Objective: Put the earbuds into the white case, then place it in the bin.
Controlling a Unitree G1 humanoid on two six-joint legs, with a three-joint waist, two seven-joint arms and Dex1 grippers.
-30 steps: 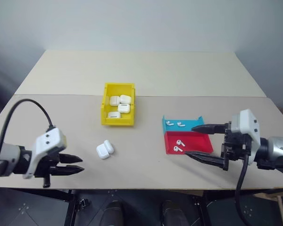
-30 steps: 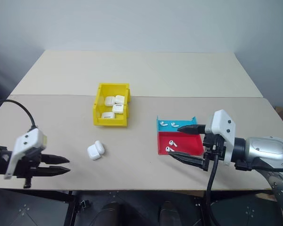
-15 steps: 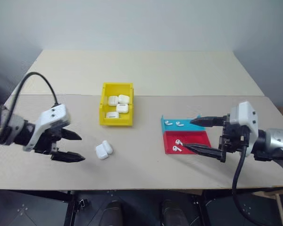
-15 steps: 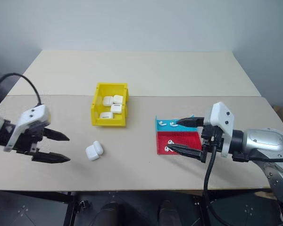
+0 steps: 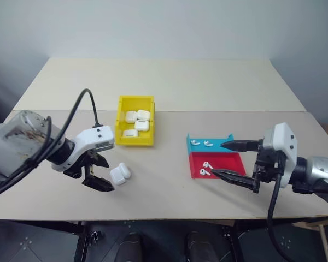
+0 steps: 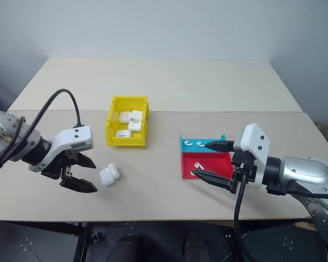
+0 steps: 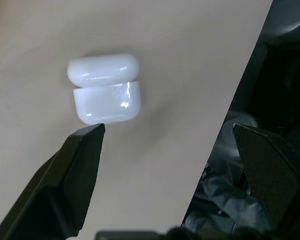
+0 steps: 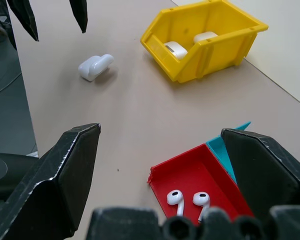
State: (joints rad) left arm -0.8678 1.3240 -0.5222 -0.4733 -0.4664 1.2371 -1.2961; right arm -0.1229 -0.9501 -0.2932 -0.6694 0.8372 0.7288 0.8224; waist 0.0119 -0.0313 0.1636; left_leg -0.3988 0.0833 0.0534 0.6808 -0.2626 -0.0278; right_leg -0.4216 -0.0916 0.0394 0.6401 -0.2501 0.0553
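The first step is in hand: the left gripper hangs wide open just beside the case, which lies lid-open on the table in front of the bin, long axis slanting toward it. The right gripper, also open, brackets the tray holding earbuds. Next it probably needs to pinch one.

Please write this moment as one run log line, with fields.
left gripper: open, beside open glossy white earbud case on table | right gripper: open, over blue-and-red flat tray | white earbuds: in tray | yellow plastic bin: holds cases
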